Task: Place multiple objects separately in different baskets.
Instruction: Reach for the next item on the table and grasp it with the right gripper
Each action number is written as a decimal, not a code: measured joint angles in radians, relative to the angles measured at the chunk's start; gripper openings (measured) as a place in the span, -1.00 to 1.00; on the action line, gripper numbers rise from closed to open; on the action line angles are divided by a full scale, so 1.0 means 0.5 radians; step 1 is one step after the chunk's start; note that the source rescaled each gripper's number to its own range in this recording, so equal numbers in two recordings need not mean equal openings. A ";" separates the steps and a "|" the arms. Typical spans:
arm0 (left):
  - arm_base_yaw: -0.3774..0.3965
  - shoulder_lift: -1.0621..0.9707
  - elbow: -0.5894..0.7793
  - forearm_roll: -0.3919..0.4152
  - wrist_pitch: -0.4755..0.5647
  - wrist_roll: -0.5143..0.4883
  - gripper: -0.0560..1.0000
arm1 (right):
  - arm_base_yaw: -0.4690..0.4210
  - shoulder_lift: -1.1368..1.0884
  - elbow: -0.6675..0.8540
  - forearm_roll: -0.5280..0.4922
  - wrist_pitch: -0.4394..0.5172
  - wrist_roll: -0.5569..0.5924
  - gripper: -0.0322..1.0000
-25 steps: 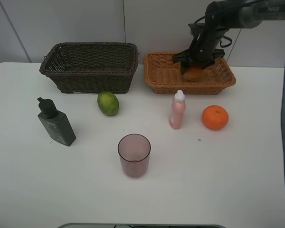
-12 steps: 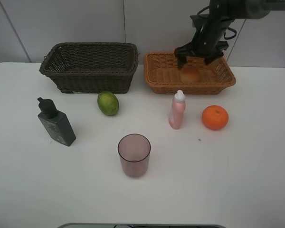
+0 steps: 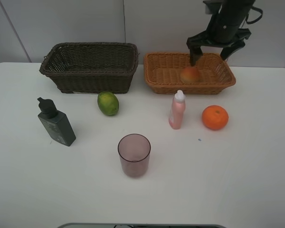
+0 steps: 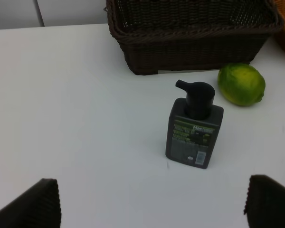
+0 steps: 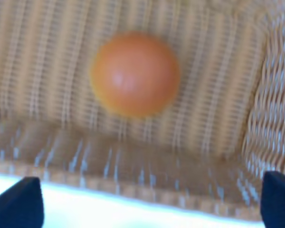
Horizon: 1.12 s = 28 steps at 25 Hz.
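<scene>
so far, one fruit in a basket and both grippers open

starting at the left, the left gripper (image 4: 147, 206) shows only in its own wrist camera: its two dark fingertips (image 4: 31, 204) stand wide apart with nothing between them, above bare white table (image 3: 237, 180). ahead of it the dark grey-green bottle (image 3: 56, 122) stands upright near the table's left edge, its black pump head on top. behind the bottle, at the back of the table, sits the dark brown basket (image 3: 92, 80). the green citrus (image 3: 108, 103) lies on the table just in front of that basket's front wall, toward its right end, apart from the bottle.

nearer the front, about the middle, the translucent mauve cup (image 3: 134, 155) stands upright, mouth up, well clear of everything else. to its right and further back the pink white-capped bottle (image 3: 176, 111) stands upright, just in front of the light orange-tan basket (image 3: 161, 86), which sits just beside the brown one.

inside the tan basket, about the centre, rests the red-yellow peach-like fruit (image 3: 191, 74); the right wrist camera shows it blurred on the woven floor. the right gripper (image 3: 209, 56) hangs above the basket's right half, over the fruit and clear of it, jaws spread wide and holding nothing.

furthest right, the orange (image 3: 214, 117) sits on the table in front of the tan basket, near the pink bottle but not touching it.
</scene>
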State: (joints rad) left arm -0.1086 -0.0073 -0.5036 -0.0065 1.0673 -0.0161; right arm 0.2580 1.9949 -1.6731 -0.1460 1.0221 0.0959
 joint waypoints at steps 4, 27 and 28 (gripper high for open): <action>0.000 0.000 0.000 0.000 0.000 0.000 0.99 | 0.000 -0.261 0.446 0.002 -0.222 0.013 0.91; 0.000 0.000 0.000 0.000 0.000 0.000 0.99 | -0.067 -0.535 1.386 0.093 -0.840 0.145 1.00; 0.000 0.000 0.000 0.000 0.000 0.000 0.99 | -0.092 -0.535 1.394 0.093 -0.847 0.146 1.00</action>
State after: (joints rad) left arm -0.1086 -0.0073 -0.5036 -0.0065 1.0673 -0.0161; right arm 0.2122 1.7276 -0.9763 -0.0997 0.5984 0.1687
